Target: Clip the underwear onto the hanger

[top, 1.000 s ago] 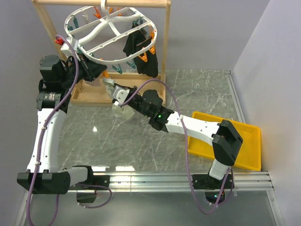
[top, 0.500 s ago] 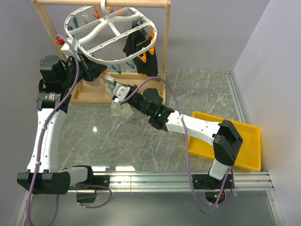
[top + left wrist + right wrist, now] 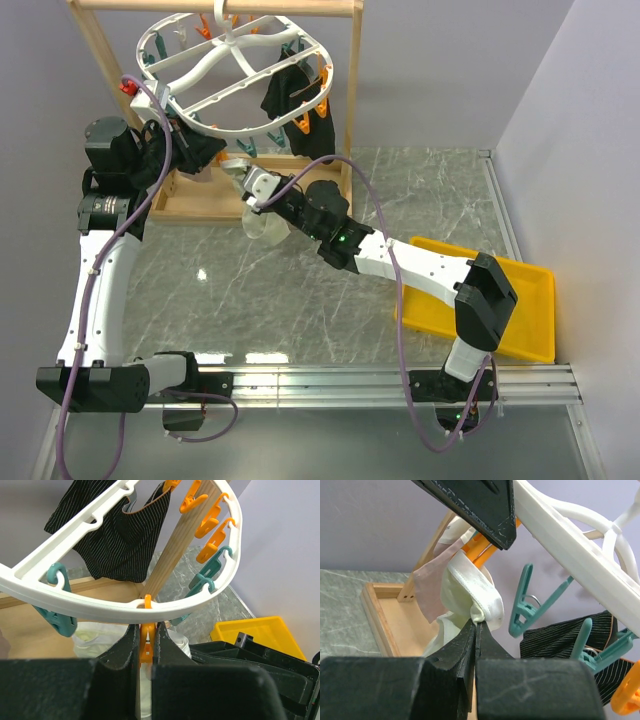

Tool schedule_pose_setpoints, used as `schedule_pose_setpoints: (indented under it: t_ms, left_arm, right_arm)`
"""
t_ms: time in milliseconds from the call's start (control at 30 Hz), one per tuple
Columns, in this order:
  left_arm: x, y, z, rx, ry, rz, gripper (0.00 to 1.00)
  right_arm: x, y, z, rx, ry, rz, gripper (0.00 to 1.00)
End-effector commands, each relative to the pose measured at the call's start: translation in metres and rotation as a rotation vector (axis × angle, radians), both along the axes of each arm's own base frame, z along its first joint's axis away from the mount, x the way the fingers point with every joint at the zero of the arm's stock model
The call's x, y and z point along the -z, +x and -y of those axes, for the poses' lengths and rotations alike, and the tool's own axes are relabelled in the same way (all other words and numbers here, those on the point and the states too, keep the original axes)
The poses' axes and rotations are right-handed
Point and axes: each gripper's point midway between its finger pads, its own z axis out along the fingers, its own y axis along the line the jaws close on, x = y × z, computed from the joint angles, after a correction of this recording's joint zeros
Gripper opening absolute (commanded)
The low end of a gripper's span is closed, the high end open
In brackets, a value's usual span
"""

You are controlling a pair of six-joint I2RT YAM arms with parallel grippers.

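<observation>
Since the earlier frame your right arm has edged up and in toward the hanger, carrying the underwear up to the orange clip. Your left arm has not shifted.

The right tool is pressed together, pinching a folded edge of the underwear. The rest of the pale cloth hangs below it, clear of the tabletop. The left tool is nearly closed on the orange clip that dangles from the hanger's rim, one finger on each side of it.

You are at the feeding step, as I read it: the left tool squeezes the clip and the right one brings the fabric to it. In the right wrist view the top of the fold sits just under the orange clip, touching it or very close. You cannot tell from these views whether any cloth is already between the clip's teeth.

The next move calls for a short lift of the fold, straight up into the clip's mouth, while the left tool keeps squeezing. Only then should the left tool ease off so the clip bites. Let go with the right tool last.

Mind the teal clip just beside the fold and the black garment hanging behind. The loose cloth could snag on either.
</observation>
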Motion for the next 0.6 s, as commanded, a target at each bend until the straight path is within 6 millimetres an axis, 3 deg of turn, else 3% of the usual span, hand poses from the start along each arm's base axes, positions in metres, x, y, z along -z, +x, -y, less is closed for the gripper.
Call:
schedule_pose_setpoints:
  t_ms: [0,333,567]
  left_arm:
    - [0.004,-0.017,0.004,0.037,0.024,-0.028,0.0]
    - [0.004,-0.017,0.001,0.027,0.046,-0.008,0.0]
    - [0.001,-0.017,0.001,0.027,0.047,0.002,0.0]
  right_arm:
    - [-0.051,-0.003,0.013,0.01,0.109,0.036,0.0]
    - [-0.07,-0.008,0.014,-0.013,0.155,0.009,0.0]
    - [-0.072,-0.007,0.012,-0.017,0.155,-0.008,0.0]
